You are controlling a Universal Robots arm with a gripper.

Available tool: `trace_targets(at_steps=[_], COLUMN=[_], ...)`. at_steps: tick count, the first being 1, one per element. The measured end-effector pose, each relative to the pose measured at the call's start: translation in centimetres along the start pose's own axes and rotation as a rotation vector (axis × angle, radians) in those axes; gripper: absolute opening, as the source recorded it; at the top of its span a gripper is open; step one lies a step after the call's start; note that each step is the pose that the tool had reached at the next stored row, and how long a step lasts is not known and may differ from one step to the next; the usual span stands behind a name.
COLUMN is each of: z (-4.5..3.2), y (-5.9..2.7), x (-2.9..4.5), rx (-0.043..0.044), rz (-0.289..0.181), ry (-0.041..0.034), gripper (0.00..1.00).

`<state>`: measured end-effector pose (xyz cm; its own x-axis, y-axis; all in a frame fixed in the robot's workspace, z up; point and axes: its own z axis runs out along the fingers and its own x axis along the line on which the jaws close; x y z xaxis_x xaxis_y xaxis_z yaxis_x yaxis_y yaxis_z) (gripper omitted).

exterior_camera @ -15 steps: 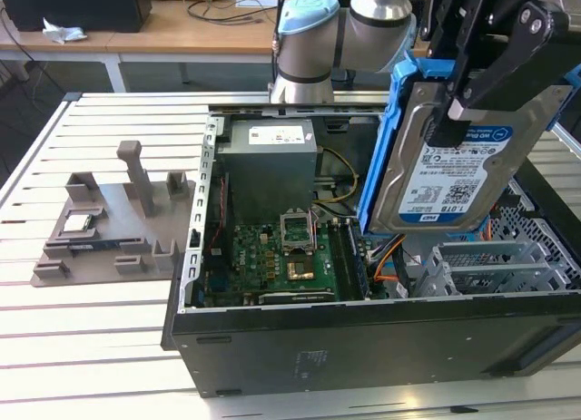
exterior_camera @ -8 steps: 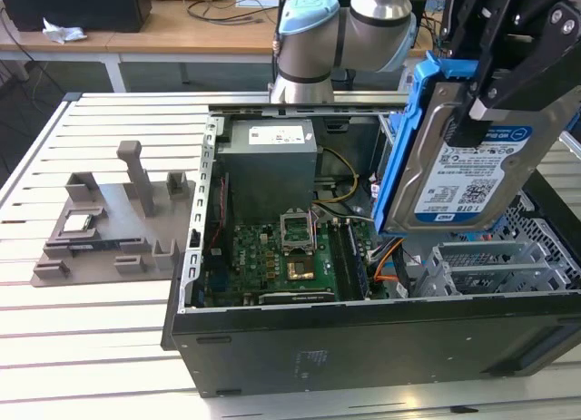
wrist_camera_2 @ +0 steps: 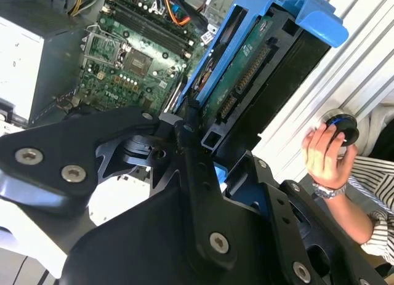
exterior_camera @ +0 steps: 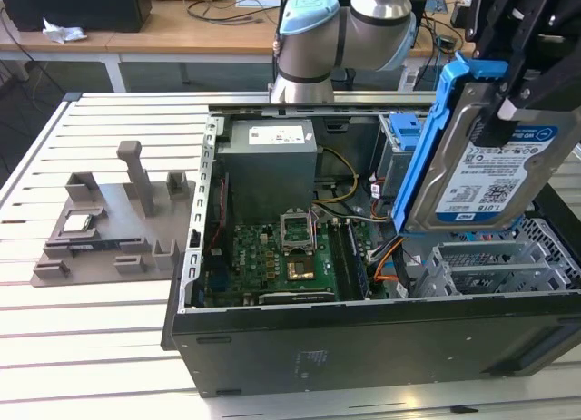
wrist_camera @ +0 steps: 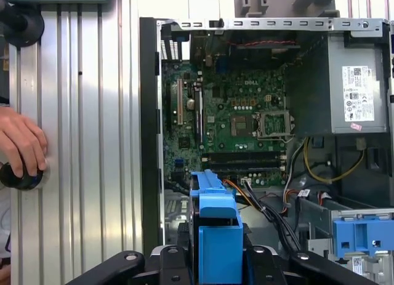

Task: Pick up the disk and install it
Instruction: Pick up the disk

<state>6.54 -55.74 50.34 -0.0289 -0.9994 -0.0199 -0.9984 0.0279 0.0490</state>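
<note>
Pincer (exterior_camera: 507, 107) is clamped on the disk's (exterior_camera: 486, 170) top edge, label facing out. Disk hangs near upright at 3 o'clock in the exterior view, above the silver drive cage (exterior_camera: 495, 266) of the open case (exterior_camera: 363, 325). Pick done, install not. My read: seating needs the blue rails squared to the cage slot and the cables (exterior_camera: 386, 257) kept clear. Arm (exterior_camera: 313, 39) sits far back at 12 o'clock.

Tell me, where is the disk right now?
The gripper holds the disk at the exterior view's right, raised above the drive bays of the open computer case.
</note>
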Motion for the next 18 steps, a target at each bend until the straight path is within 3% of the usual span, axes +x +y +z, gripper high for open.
trace_targets(at_steps=[3,9,16,17,18], z=[0.19,1.56,1.79,1.82,1.85], y=[-0.68,-2.02,-4.30,-4.77,-4.95], x=[-0.02,-0.05,-0.41,-0.43,-0.41], rx=[0.0000,-0.0004,-0.0011,-0.0014,-0.0016], rz=[0.000,0.000,-0.001,-0.001,-0.001], ry=[0.0034,0.0099,0.0101,-0.0003,-0.0060], gripper=[0.37,0.37,0.37,0.37,0.37])
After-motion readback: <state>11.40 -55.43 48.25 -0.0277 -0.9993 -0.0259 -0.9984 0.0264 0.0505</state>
